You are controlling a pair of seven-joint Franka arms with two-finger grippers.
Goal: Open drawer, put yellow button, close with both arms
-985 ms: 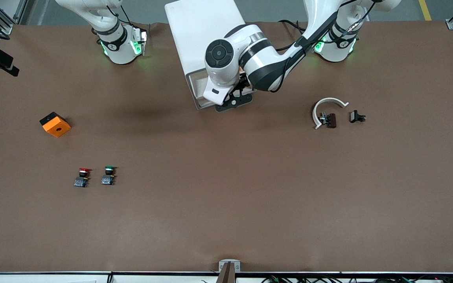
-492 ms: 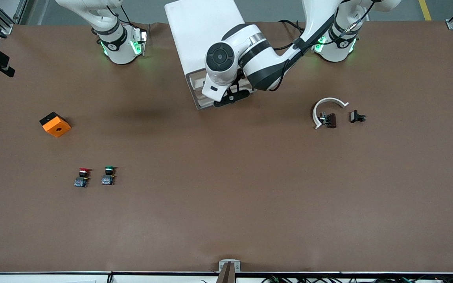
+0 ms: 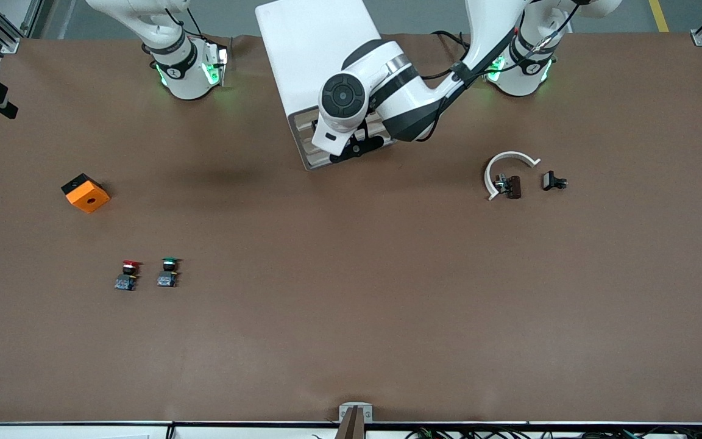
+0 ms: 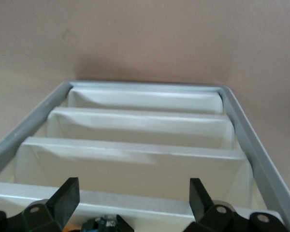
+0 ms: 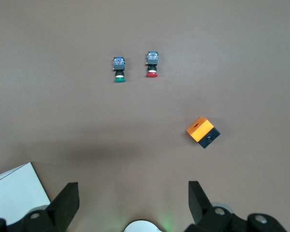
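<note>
The white cabinet stands between the two arm bases. My left gripper hangs over its front, fingers wide open and empty. In the left wrist view the gripper straddles the front edge of the top drawer, with the three lower drawer fronts stepped beneath it. The yellow button lies in that drawer, only its blue and orange edge showing; the left arm hides it in the front view. My right gripper is open and empty, high over the table by the right arm's base, waiting.
A red-capped button and a green-capped button stand together nearer the front camera at the right arm's end. An orange box lies farther back. A white curved piece and small dark parts lie at the left arm's end.
My left gripper has moved in toward the cabinet front, and less of the drawer's white inside shows. The buttons and other parts have not moved.
</note>
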